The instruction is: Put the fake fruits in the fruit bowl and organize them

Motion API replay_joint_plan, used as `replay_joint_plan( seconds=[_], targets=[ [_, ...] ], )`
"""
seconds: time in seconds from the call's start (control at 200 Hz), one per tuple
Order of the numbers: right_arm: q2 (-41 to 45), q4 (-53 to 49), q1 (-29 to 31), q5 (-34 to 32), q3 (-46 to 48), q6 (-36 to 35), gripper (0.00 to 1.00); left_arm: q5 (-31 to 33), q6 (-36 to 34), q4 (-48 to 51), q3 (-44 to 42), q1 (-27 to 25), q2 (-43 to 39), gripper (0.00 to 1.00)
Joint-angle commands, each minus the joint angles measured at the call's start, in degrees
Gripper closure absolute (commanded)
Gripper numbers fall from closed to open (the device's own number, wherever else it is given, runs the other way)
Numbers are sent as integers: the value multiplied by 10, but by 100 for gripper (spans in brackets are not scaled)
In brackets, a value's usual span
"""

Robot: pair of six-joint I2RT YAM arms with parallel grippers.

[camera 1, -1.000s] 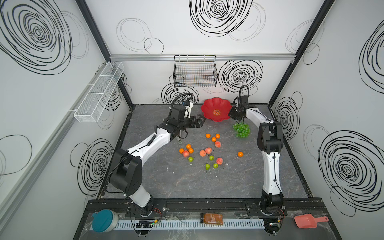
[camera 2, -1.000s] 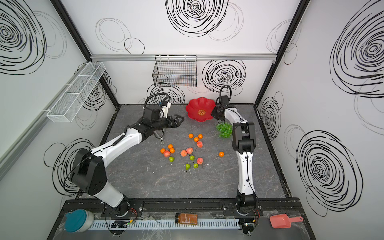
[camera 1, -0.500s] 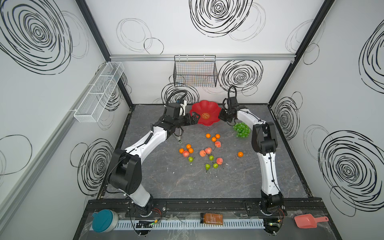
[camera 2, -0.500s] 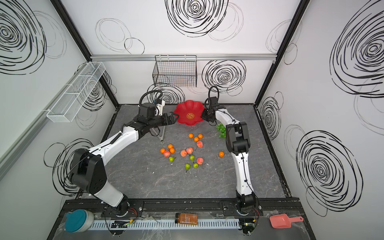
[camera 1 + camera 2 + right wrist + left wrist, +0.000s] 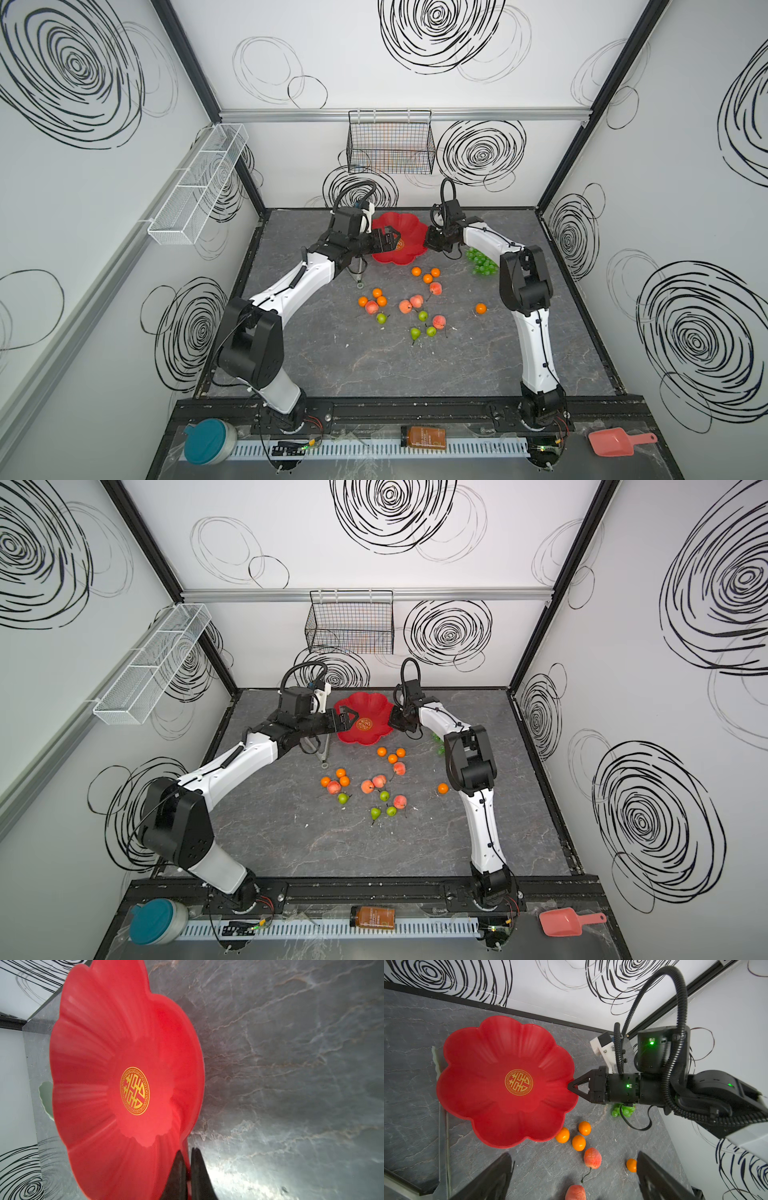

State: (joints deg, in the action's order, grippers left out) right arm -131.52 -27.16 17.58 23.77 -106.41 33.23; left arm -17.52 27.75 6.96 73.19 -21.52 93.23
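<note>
I judge this the set-up step, placing the fruit bowl before any fruit goes in; its inside is bare but for the gold mark. My right gripper is nearly closed, pinching the scalloped rim on the bowl's right side; the right wrist view shows a thin strip of red edge between the 2 fingers. My left gripper stands wide and holds nothing, poised over the bowl's left part. The bowl sits toward the back of the table, between my 2 wrists; I cannot tell whether it is lifted clear of the surface.

Next, I think, the bowl needs setting flat and releasing, then a first pick; the thin rim could slip out of so narrow a pinch.

All the fruit lies loose on the table: 7 tangerines, 3 of them just beside the bowl's near edge; 5 peaches and 4 pears scattered nearer the front; the grapes beside my right forearm, partly hidden by it. Those 3 tangerines would be nudged if the bowl slid forward. A thin grey tool lies under my left wrist, just beside the bowl. The black wire basket on the back wall and the pink scoop at the front are well apart.
</note>
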Motion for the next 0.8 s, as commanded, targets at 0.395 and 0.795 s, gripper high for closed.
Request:
replay_joint_plan(
  seconds=[0.395, 0.795],
  targets=[
    [76, 0, -2, -9, 68, -13, 73, 13, -22, 9, 22, -14, 0, 4],
    [243, 81, -65, -29, 248, -18, 62, 30, -49, -46, -6, -75, -20, 4]
  ],
)
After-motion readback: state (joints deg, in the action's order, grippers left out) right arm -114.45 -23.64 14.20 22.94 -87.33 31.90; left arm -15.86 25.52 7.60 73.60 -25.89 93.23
